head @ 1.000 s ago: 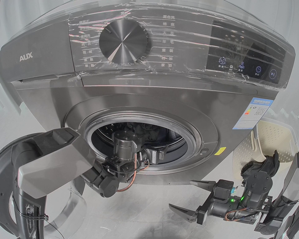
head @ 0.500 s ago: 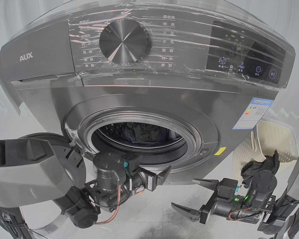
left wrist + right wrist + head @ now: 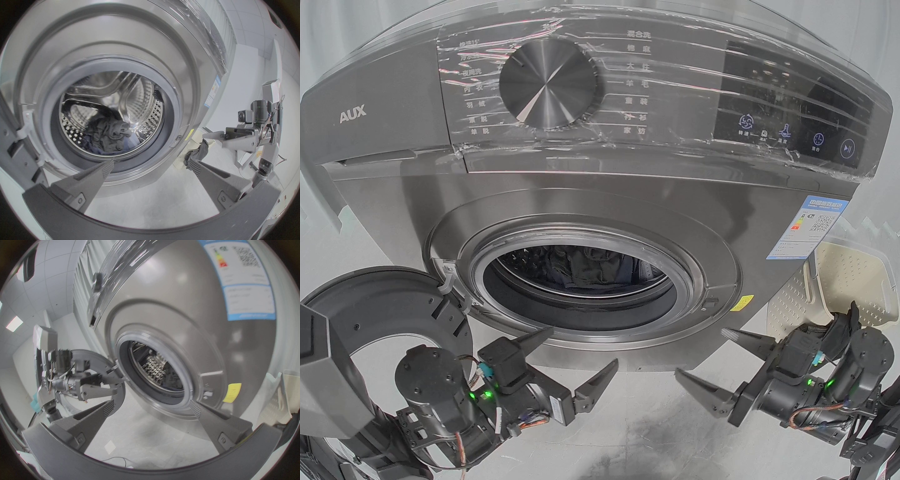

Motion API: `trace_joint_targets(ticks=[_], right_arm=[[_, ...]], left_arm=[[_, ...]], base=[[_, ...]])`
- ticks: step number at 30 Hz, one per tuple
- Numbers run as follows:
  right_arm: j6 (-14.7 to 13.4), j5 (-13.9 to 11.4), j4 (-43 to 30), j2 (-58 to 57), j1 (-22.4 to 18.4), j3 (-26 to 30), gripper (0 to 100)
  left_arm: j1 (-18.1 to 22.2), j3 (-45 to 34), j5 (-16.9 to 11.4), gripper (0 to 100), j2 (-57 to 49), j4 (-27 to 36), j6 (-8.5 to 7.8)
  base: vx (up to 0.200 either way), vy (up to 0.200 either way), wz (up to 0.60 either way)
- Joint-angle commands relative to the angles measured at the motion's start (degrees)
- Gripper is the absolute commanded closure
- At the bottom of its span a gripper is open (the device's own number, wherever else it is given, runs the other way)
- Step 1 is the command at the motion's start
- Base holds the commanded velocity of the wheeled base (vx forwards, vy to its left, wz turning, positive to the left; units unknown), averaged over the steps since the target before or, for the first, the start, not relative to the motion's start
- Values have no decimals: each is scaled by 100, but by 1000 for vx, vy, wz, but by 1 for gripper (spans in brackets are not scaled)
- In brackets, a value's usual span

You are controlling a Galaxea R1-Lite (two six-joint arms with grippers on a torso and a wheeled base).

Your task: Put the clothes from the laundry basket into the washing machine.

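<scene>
I see a pale grey floor [image 3: 650, 437] with faint dark scuffs, plain white walls [image 3: 247, 81], and a panelled ceiling [image 3: 56, 268] with one bright rectangular light [image 3: 14, 323].

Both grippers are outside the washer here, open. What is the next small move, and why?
Probably turn the right gripper toward the dark garment draped at the laundry basket edge. It and the left gripper are both open and empty, clothes already lie in the drum, and that garment hangs on the right gripper's side.
</scene>
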State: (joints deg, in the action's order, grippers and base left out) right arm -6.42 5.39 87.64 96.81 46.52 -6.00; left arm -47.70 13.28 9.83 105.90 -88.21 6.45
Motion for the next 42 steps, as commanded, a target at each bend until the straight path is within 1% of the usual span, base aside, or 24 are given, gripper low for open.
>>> trace_joint_targets(ticks=[1,3,4,5,8,11,14,16,18,19,20,23,26,27,28,29,30,31,32,35,38,39,40,42], right_arm=[[-78,375,-168,-830,-310,222,0],[-69,410,-300,-1129,-644,292,0],[-61,410,-309,-1164,-688,301,0],[-8,410,-326,-1401,-952,398,0],[106,402,-370,-1753,-1207,600,0],[115,410,-590,-1999,-1312,600,0],[282,410,-1592,-2816,-1488,600,0],[317,437,-2225,-3238,-1558,600,0],[317,446,-2647,-3599,-1672,600,0],[317,446,-2647,-3599,-1672,600,0],[317,446,-3069,-3950,-1901,600,0],[317,419,-3596,-4416,-2173,600,0],[326,419,-4545,-5365,-2384,600,0],[326,419,-4545,-5365,-2384,600,0],[326,419,-5160,-5980,-2516,600,0],[335,402,-5503,-6341,-2639,600,0],[335,366,-5749,-6587,-2745,600,0],[335,366,-5749,-6587,-2745,600,0],[335,340,-6241,-7114,-2973,573,0],[344,314,-6751,-7677,-3131,538,0],[352,296,-7340,-8222,-3369,521,0],[352,296,-7384,-8266,-3395,529,0],[352,296,-7612,-8503,-3509,529,0],[352,296,-7797,-8723,-3624,529,0]], left_arm=[[77,-440,265,0,-544,-56,6],[156,-484,274,0,-860,-47,-21],[173,-484,274,0,-913,-47,-30],[253,-519,257,0,-1221,-21,-56],[411,-616,239,0,-1581,14,-118],[516,-756,222,0,-1739,6,-126],[648,-1020,213,0,-2100,14,-135],[727,-1143,204,0,-2276,23,-135],[789,-1266,213,0,-2399,41,-144],[789,-1266,213,0,-2399,41,-144],[850,-1328,257,0,-2566,120,-188],[973,-1328,257,0,-2882,340,-214],[1035,-1328,257,0,-3453,1034,-179],[1035,-1328,257,0,-3453,1034,-179],[1035,-1328,265,0,-3814,1588,-179],[1044,-1328,257,0,-4051,1939,-188],[1044,-1328,257,0,-4218,2177,-197],[1044,-1328,257,0,-4218,2177,-197],[1070,-1328,265,0,-4622,2634,-170],[1281,-1328,274,0,-5141,3064,-179],[1606,-1328,265,0,-5703,3539,-197],[1624,-1328,265,0,-5747,3592,-205],[1650,-1328,265,0,-6011,3926,-232],[1641,-1328,265,0,-6362,4304,-258]], base=[[-200,0,0],[-200,0,0],[-200,0,0],[-200,0,0],[-200,0,0],[-200,0,0],[-200,0,0],[-200,0,0],[-200,0,0],[-200,0,0],[-200,0,0],[-200,0,0],[-200,0,0],[-200,0,0],[-200,0,0],[-200,0,0],[0,0,0],[0,0,0],[0,0,0],[0,0,0],[0,-200,0],[0,-200,0],[0,-200,0],[0,-200,0]])
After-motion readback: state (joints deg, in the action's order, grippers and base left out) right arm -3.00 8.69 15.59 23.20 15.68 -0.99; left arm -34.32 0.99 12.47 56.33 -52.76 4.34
